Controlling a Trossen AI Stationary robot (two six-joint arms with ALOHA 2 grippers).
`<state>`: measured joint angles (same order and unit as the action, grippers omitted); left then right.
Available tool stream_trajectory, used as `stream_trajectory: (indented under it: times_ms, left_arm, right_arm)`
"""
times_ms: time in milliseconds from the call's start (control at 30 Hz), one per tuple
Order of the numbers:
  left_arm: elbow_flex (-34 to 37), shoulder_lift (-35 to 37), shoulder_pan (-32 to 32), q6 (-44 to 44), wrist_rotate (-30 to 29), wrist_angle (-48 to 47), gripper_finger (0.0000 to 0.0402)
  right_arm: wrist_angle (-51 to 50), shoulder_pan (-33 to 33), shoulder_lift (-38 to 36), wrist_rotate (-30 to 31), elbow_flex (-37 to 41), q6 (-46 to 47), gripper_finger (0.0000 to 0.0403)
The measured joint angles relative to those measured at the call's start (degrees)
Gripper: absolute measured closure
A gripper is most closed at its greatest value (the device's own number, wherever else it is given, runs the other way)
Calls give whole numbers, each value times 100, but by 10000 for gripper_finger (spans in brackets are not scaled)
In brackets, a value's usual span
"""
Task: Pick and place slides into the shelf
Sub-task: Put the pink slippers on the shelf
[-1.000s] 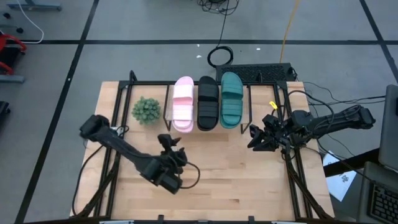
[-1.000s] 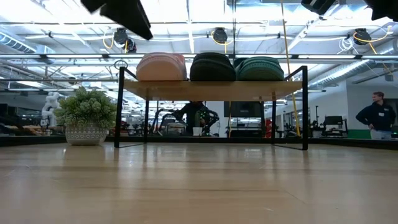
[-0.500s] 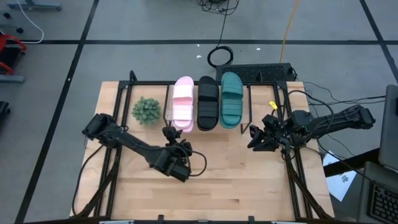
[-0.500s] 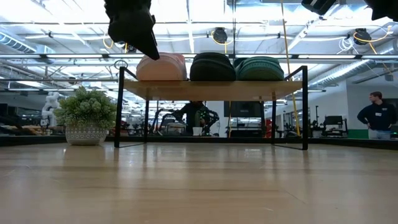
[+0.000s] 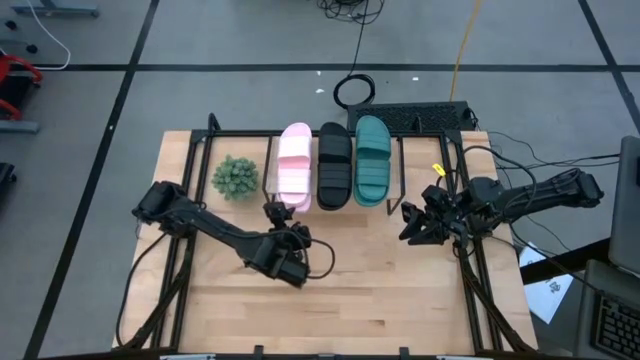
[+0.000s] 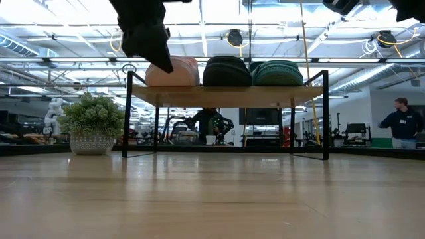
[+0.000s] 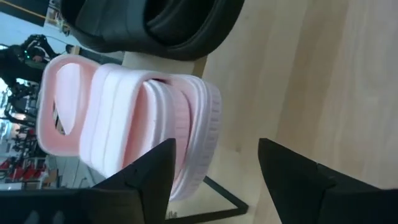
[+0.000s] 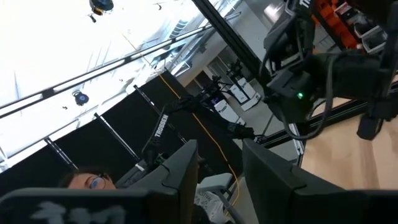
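shelf (image 5: 395,175) filled by three slides (image 5: 334,165), tabletop (image 5: 380,290) in front open

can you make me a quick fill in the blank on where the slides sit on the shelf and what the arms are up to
1. On the shelf, the black slide lies between the pink slide and the ____ one.
2. The left gripper hovers open, just in front of the ____ slide.
3. The small potted plant stands beside the shelf on the ____ slide's side.
4. The right gripper, also open, holds ____.

Missing words: teal; pink; pink; nothing
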<state>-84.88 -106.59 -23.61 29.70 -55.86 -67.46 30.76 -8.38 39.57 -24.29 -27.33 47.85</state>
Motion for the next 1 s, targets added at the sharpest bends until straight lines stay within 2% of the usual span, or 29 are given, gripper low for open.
stream_trajectory:
  times_ms: [333, 733, 1000]
  left_arm:
    - [279, 0, 136, -270, -7, 411, 242]
    - [279, 0, 401, -410, -34, 413, 288]
    - [279, 0, 433, -441, -200, 417, 354]
  right_arm:
    - [0, 0, 0, -2, 0, -56, 285]
    - [0, 0, -2, -4, 0, -56, 285]
    - [0, 0, 0, -4, 0, -58, 285]
